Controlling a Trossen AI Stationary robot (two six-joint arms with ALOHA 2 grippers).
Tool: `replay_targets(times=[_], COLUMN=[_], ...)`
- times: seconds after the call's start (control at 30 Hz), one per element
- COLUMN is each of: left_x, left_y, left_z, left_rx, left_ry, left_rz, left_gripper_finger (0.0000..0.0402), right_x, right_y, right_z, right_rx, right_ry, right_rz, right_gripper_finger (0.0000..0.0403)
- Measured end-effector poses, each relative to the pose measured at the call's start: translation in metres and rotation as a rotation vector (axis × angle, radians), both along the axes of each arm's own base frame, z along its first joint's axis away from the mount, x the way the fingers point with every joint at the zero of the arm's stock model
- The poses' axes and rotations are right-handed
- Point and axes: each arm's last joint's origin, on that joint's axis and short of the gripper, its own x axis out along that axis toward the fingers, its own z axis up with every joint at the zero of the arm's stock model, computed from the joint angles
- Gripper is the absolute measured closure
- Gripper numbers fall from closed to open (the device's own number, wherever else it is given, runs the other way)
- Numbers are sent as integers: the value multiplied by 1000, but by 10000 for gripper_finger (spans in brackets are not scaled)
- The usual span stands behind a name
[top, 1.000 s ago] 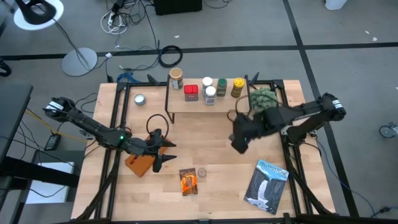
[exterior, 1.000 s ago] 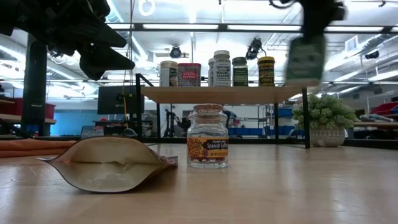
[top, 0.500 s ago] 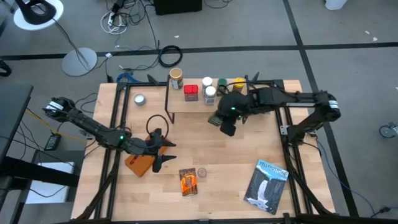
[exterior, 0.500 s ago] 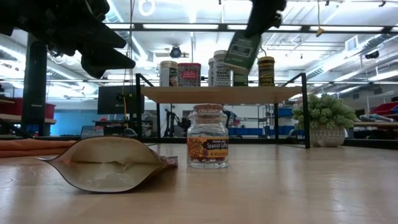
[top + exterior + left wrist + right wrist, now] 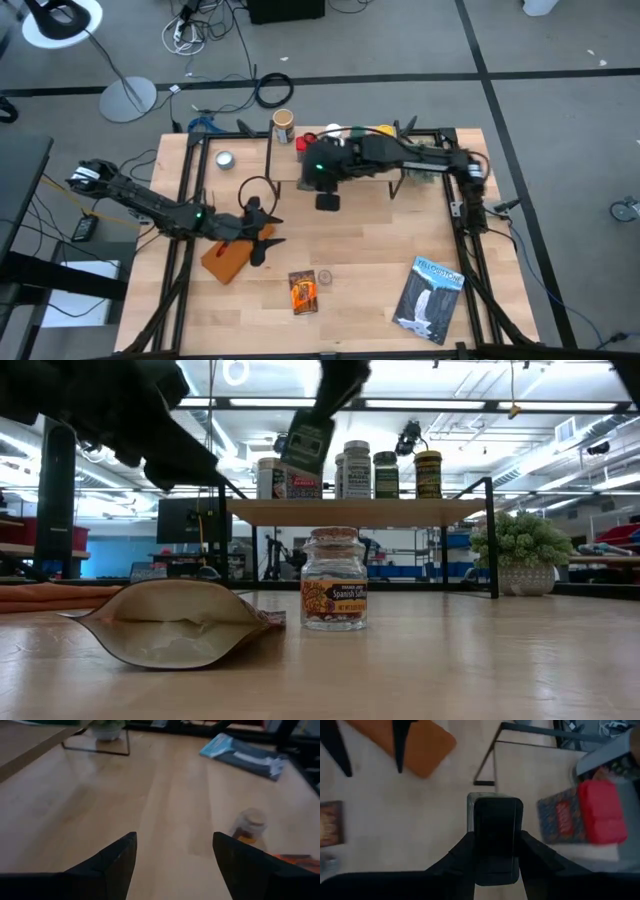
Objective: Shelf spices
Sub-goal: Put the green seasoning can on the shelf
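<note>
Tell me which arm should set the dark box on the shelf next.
Right. The right gripper is shut on the dark box just in front of the shelf, near the red tin. The left gripper hangs open, empty, over the brown slab.

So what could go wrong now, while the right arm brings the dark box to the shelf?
The right gripper holds the dark box tilted, close to the red tin on the shelf; it may knock that tin. The free space looks narrow. The left gripper hovers open above the table, away.

Right gripper (image 5: 328, 200) carried dark box (image 5: 497, 837) leftward (seemingly shelf-high).
</note>
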Motion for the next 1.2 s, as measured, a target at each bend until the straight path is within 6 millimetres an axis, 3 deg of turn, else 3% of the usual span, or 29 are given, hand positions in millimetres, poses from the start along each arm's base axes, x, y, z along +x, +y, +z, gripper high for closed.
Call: replay_targets(times=[0.2, 0.5, 0.93, 1.2], left_x=[0, 0, -1, -1], left_y=[7, 10, 10, 10], left_z=[-4, -5, -7, -7], left_rx=[-5, -4, -1, -2], left_ry=[46, 64, 78, 78], left_rz=[11, 12, 14, 12], left_gripper_finger=[136, 136, 136, 136], right_x=[27, 21, 20, 22], right_y=[-22, -53, -56, -54], right_z=[-6, -10, -11, -10], right_rx=[-64, -104, -47, -50], right_ry=[79, 106, 97, 84], right_rz=[49, 29, 53, 55], right_gripper_finger=[293, 293, 292, 240])
